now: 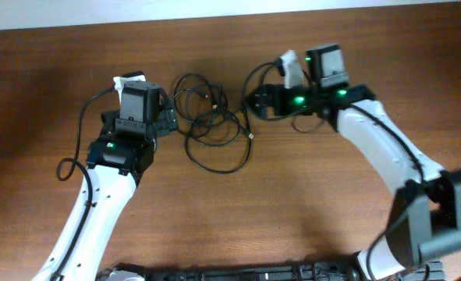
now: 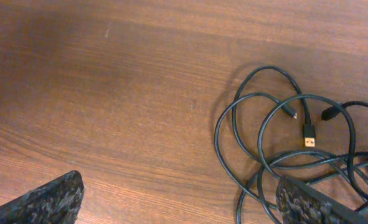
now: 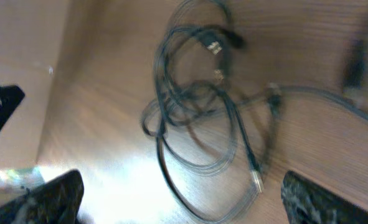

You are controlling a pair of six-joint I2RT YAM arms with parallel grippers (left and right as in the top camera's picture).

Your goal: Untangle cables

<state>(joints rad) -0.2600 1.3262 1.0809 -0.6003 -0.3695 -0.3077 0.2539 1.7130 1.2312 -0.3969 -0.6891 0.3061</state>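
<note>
the loose tangle of thin black cords with small plug ends (image 1: 211,125) lies on the brown wooden table (image 1: 308,203), between the left gripper (image 2: 180,208) and right gripper (image 3: 184,202), both spread wide and holding nothing. each should probably pinch one outer strand near a plug, not a crossing.

The left gripper (image 1: 168,119) stood with its jaws spread wide, one finger (image 2: 47,199) at each lower corner of its wrist view. The right gripper (image 1: 258,100) gaped equally wide. The right one faced left and the left one faced the far edge of the table, the left arm (image 1: 97,203) and right arm (image 1: 378,148) bent.
</note>
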